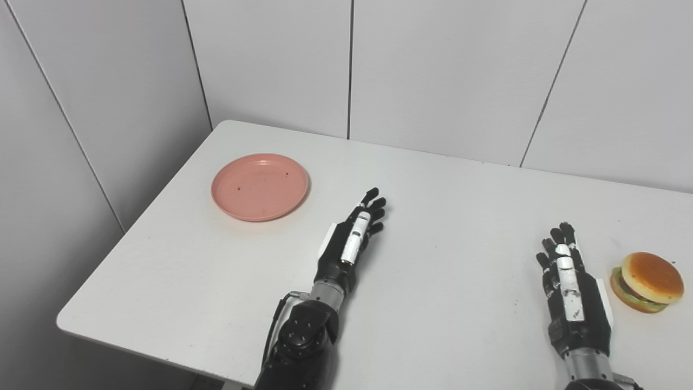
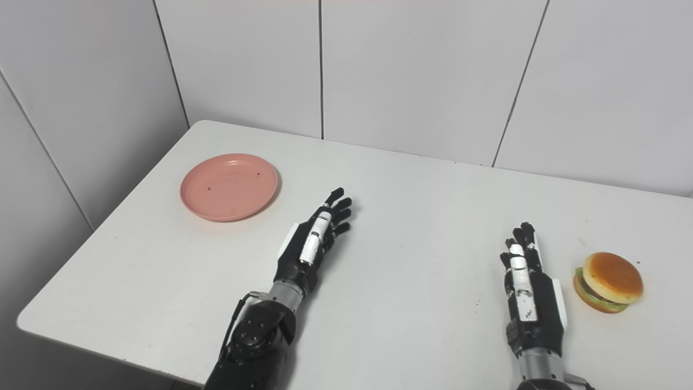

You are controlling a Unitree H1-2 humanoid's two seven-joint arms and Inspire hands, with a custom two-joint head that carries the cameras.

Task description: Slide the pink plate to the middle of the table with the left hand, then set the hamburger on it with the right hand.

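A pink plate [image 1: 260, 186] lies empty near the far left corner of the white table [image 1: 444, 216]. My left hand [image 1: 353, 234] is open with fingers stretched out, over the table to the right of the plate and apart from it. A hamburger [image 1: 647, 281] with a tan bun and green lettuce sits on the table at the right. My right hand [image 1: 568, 281] is open, just left of the hamburger and not touching it. The same scene shows in the right eye view: plate [image 2: 229, 186], left hand [image 2: 316, 235], right hand [image 2: 528, 287], hamburger [image 2: 609, 281].
White wall panels [image 1: 433, 70] stand behind and to the left of the table. The table's left edge [image 1: 135, 227] runs close to the plate, and its front edge [image 1: 162, 355] is near my left forearm.
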